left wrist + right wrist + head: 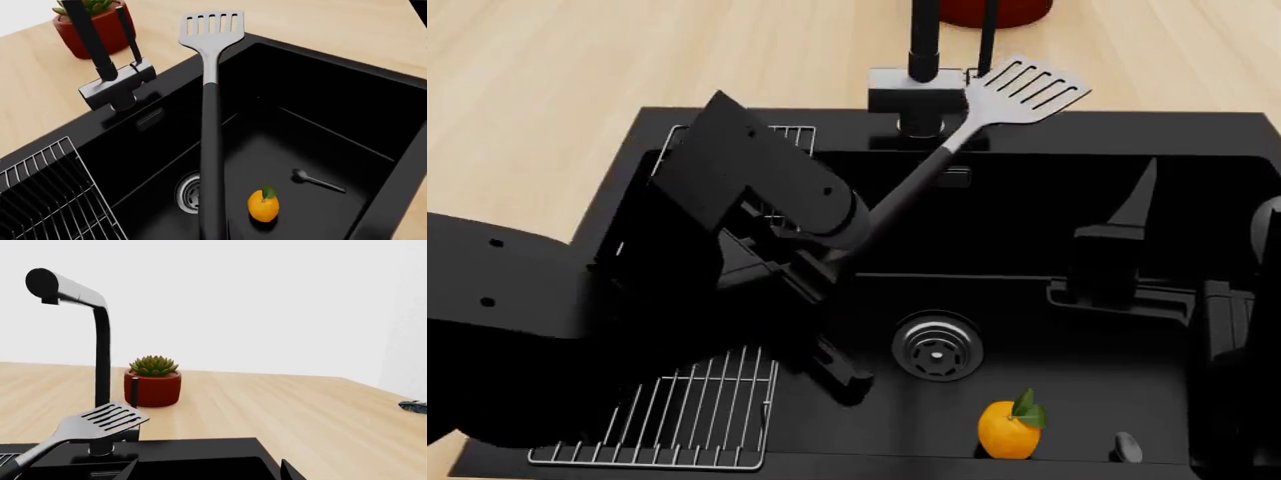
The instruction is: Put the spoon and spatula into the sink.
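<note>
Black-handled spatula [961,140] sits clamped in the left pincer [827,255], slanting toward two o'clock over the sink [1174,130] (spoon [319,181] already inside); right pincer [1121,260]: grip unreadable.

Matt black sink [320,125]; brushed-metal spatula [211,35] head; pale wood-grain counter [587,60].
</note>
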You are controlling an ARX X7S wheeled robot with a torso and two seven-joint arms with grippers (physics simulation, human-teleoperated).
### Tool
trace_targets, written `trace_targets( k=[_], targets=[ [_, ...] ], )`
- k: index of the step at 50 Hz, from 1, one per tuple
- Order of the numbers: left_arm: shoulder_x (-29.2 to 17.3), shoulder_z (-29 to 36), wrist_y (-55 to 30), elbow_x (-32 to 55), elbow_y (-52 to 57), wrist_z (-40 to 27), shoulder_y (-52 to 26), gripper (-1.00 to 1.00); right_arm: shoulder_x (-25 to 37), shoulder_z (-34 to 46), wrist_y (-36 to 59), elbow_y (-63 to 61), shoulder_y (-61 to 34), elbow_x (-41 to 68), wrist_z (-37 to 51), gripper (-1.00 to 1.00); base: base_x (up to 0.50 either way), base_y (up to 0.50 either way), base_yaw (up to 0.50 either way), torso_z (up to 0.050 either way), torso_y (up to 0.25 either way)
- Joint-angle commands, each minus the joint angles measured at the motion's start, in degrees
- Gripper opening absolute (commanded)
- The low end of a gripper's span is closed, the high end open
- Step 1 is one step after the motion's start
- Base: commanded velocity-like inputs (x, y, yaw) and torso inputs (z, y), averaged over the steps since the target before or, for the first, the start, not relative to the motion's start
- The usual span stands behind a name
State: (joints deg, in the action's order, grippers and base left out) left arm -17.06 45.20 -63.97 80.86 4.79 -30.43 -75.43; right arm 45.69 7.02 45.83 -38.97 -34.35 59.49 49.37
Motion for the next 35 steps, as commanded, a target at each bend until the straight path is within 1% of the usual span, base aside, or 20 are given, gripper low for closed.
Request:
trace_targets(
  k=[1, 6, 9, 16, 27, 31, 35],
  targets=[
    [1.79, 3.45, 1.18, -3.87, -4.37, 4.55, 1.2, -1.0, 0.08, -0.02, -0.27, -0.11, 0.32, -0.04, -0.04, 1.0, 0.0, 0.0, 0.0, 0.0, 0.0],
    [4.66, 5.53, 2.79, -6.82, -10.72, 10.2, -0.49, -1.0, -0.27, 0.52, -0.25, 0.26, -0.03, -0.38, -0.19, 1.0, 0.0, 0.0, 0.0, 0.0, 0.0],
    [6.65, 5.59, 3.45, -7.03, -14.41, 12.2, -1.54, -1.0, -0.39, 0.77, -0.13, 0.55, -0.36, -0.44, -0.27, 1.0, 0.0, 0.0, 0.0, 0.0, 0.0],
    [10.42, 7.5, 5.49, -9.75, -20.3, 15.93, -3.82, -1.0, -0.16, 0.45, -0.32, 0.55, -0.13, -0.28, -0.26, 1.0, 0.0, 0.0, 0.0, 0.0, 0.0],
    [14.96, 9.69, 8.43, -12.12, -26.91, 20.46, -5.9, -1.0, 0.43, -0.32, -0.29, -0.38, 0.2, 0.58, 0.31, 1.0, 0.0, 0.0, 0.0, 0.0, 0.001],
    [16.7, 11.7, 10.36, -13.21, -30.38, 22.39, -6.9, -1.0, 0.43, -0.27, -0.35, -0.45, 0.32, 0.54, 0.36, 1.0, 0.0, 0.0, 0.0, 0.0, 0.0],
    [16.98, 19.19, 14.52, -11.3, -33.01, 23.36, -8.26, -1.0, 0.61, -0.59, -0.61, -0.73, 0.75, 0.63, 0.42, 1.0, 0.0, 0.0, 0.0, 0.0, 0.0]
  ],
)
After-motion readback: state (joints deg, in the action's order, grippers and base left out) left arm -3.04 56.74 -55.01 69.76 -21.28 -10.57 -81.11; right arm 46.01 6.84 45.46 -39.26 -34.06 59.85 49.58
